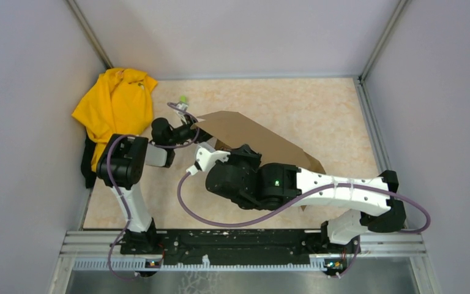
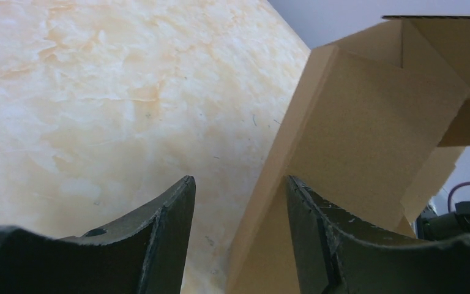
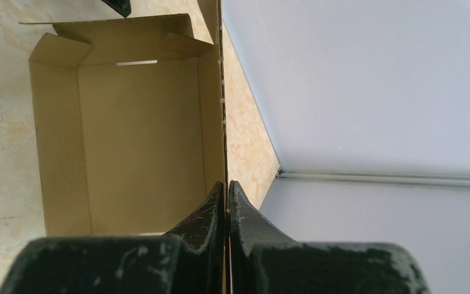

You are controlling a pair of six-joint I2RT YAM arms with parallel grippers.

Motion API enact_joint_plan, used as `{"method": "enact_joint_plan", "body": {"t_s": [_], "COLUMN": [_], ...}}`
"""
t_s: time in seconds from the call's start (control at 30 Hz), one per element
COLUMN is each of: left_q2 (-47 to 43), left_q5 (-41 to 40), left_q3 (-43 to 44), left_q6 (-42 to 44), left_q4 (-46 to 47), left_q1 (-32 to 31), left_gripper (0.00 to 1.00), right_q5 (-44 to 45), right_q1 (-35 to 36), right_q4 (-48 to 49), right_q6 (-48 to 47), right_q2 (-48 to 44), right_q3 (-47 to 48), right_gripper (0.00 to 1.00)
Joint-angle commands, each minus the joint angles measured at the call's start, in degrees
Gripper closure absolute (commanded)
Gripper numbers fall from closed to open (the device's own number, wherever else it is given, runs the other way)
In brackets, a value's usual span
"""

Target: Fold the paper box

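One wall of paper box [image 3: 141, 135] pinched in right gripper [image 3: 227, 190] | left gripper [image 2: 239, 180] open outside the box

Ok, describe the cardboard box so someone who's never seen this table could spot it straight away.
On the marbled beige table, look in the middle, partly behind the right arm. The paper box sits there half-folded, the right gripper pinching one raised wall. It is plain brown cardboard, unlike the crumpled yellow cloth in the far left corner.

A robot lab cell: plain grey panels [image 1: 238, 30] wall the marble-patterned table [image 1: 318, 116] on three sides, an aluminium rail [image 1: 92, 245] along its near edge.
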Motion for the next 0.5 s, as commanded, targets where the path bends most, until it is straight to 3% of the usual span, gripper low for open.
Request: {"method": "enact_joint_plan", "body": {"t_s": [0.0, 0.47], "left_q2": [0.46, -1.37], "left_q5": [4.39, 3.53], "left_q3": [-2.0, -8.35], "left_q6": [-2.49, -2.51], "left_q4": [8.33, 13.2], "left_q1": [-0.02, -1.38], "left_gripper": [0.37, 0.38], "right_q5": [1.27, 3.49], "right_q1": [0.81, 4.28], "right_q4": [3.66, 1.85], "right_q6": [-0.65, 1.01], "right_q2": [-2.02, 2.85], "right_q3": [-0.28, -1.78], "right_gripper": [1.0, 1.0]}}
